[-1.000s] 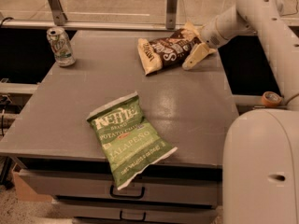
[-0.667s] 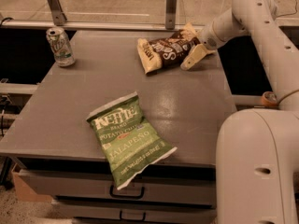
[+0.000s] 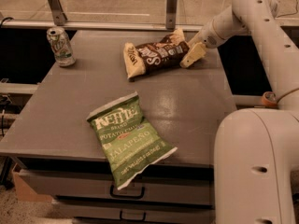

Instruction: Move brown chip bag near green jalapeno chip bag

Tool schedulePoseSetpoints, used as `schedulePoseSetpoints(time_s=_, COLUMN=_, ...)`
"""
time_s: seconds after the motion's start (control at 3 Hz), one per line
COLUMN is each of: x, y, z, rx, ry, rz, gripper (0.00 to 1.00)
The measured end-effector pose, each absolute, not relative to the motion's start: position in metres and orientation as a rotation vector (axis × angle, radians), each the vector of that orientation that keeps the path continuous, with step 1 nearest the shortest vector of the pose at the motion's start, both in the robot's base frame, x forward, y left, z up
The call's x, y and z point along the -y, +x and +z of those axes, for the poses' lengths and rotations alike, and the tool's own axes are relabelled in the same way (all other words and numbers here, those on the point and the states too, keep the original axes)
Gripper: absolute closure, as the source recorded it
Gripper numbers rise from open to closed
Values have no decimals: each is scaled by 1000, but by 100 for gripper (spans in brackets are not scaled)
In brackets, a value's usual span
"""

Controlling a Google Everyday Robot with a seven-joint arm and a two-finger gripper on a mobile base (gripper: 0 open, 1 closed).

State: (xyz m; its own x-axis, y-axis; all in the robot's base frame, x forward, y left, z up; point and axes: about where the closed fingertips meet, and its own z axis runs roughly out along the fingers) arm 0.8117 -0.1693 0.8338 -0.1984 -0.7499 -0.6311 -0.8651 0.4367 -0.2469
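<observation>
**Gripper closing on brown bag at the far right of the table**

Grey and flat, the table (image 3: 70, 106) fills most of what we see. It has drawer fronts under its near edge, and a pale floor with metal rail posts lies behind it. Our white arm (image 3: 261, 27) reaches in from the right of the view and bends down toward the far edge. There the gripper (image 3: 185, 50) sits low over the tabletop.

The gripper is closing on the right end of the brown chip bag (image 3: 154, 55). One pale finger (image 3: 194, 55) presses along the bag's near right edge, and the cream end of the bag is bunched up at the jaws. From the gripper the bag stretches away to the left in view. It lies flat on the table with its white lettering facing up and its other cream end farthest from the gripper.

The green jalapeno chip bag (image 3: 128, 136) lies well apart from the gripper, toward the camera and to the left in view. It is face up and angled, and its white bottom edge pokes out past the near lip of the table.

A green-and-white soda can (image 3: 60, 45) stands upright far to the left of the gripper, near the table's far left corner. It is apart from both bags.

Our rounded white body (image 3: 254, 167) fills the lower right of the view, nearer the camera than the gripper.
</observation>
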Motion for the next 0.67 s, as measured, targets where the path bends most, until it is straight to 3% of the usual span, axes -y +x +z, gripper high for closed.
schedulePoseSetpoints(time_s=0.33, x=169, y=812, z=835, rx=-1990, ry=-1356, rz=210, gripper=87)
schedulePoseSetpoints(time_s=0.67, x=169, y=811, z=835, rx=-1989, ry=-1356, rz=210, gripper=100)
